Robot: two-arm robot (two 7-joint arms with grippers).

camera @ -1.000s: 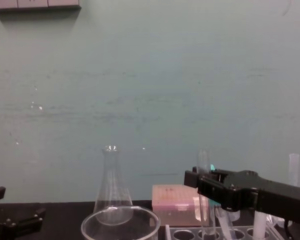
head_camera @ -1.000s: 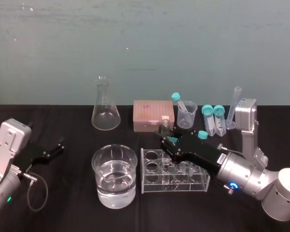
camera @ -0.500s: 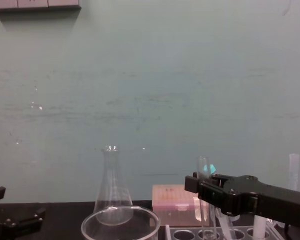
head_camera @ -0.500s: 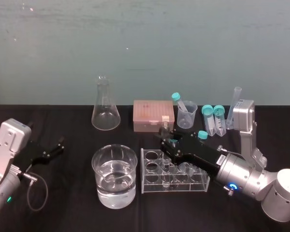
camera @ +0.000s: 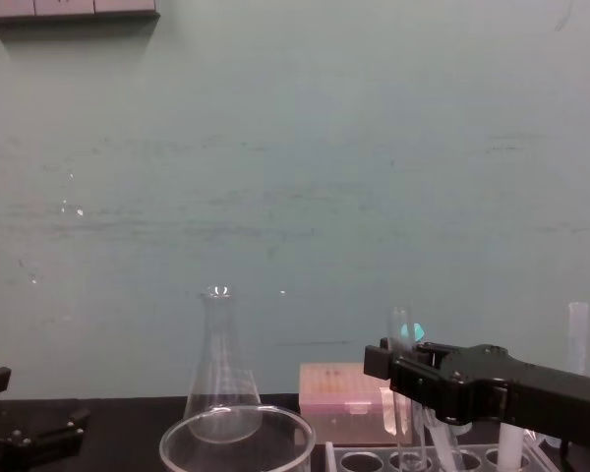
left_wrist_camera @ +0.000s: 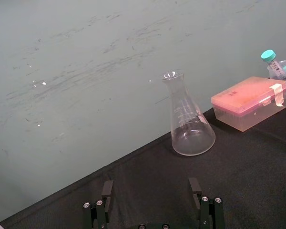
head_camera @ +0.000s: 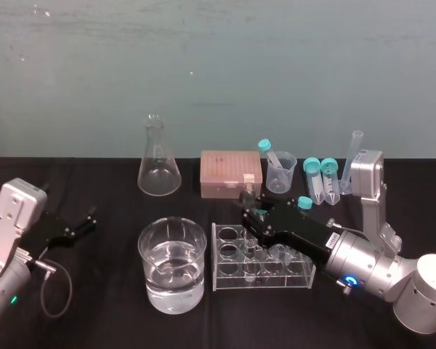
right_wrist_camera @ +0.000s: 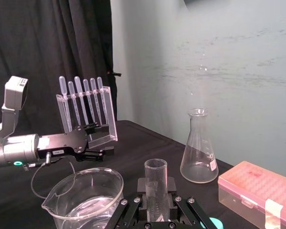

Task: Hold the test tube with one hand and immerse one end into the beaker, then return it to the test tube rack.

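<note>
right black boxy gripper (head_camera: 250, 211) has jaws clamped on the long clear glass test tube (right_wrist_camera: 156, 191), upright in the pale translucent plastic rack (head_camera: 261, 281) beside the wide glass beaker (head_camera: 160, 291); light, slick, brittle, so hold upper wall gently; left gripper (head_camera: 78, 225) parked on bench (head_camera: 102, 196), jaws wide.

place: lab | evidence: flask (head_camera: 159, 174), beaker (head_camera: 152, 256), test tube rack (head_camera: 231, 281)

Table (head_camera: 102, 291) lies open left of beaker (head_camera: 172, 265); test tube rack (head_camera: 265, 278) sits just beside its right, right gripper (head_camera: 248, 208) clamping test tube (right_wrist_camera: 156, 179) above rack, flask (head_camera: 159, 163) and pink box (head_camera: 231, 174) stand behind.
</note>
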